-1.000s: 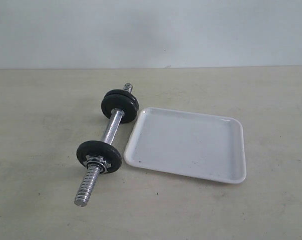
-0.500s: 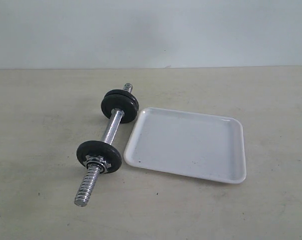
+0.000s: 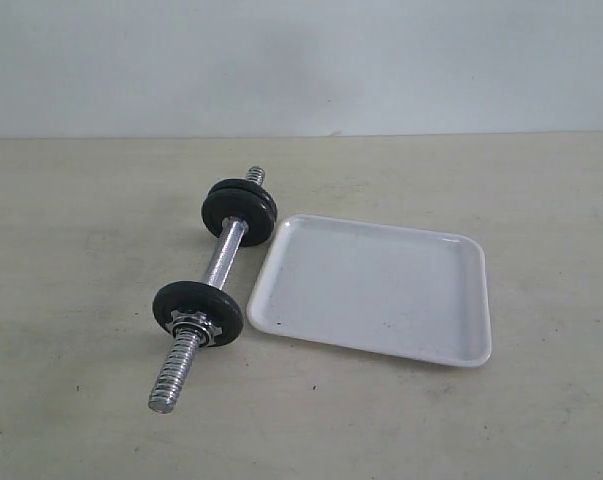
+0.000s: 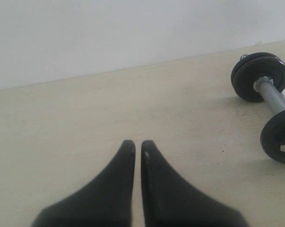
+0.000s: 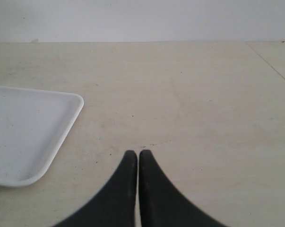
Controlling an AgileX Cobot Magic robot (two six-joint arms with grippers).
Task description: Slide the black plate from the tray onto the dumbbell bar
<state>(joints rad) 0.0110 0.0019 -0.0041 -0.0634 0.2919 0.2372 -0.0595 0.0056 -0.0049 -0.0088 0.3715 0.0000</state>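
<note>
Lying left of the bare tray (image 3: 371, 290), the dumbbell bar (image 3: 224, 255) appears to carry the black plate (image 3: 241, 208) at its far end. Nothing has shifted in a second; left gripper (image 4: 138, 144) and right gripper (image 5: 134, 153) sit pressed together, empty, suggesting completion.

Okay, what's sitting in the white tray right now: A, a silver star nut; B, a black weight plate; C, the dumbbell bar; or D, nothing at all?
D: the tray shows only bare white surface, and the dumbbell bar lies beside it, outside the rim.
</note>
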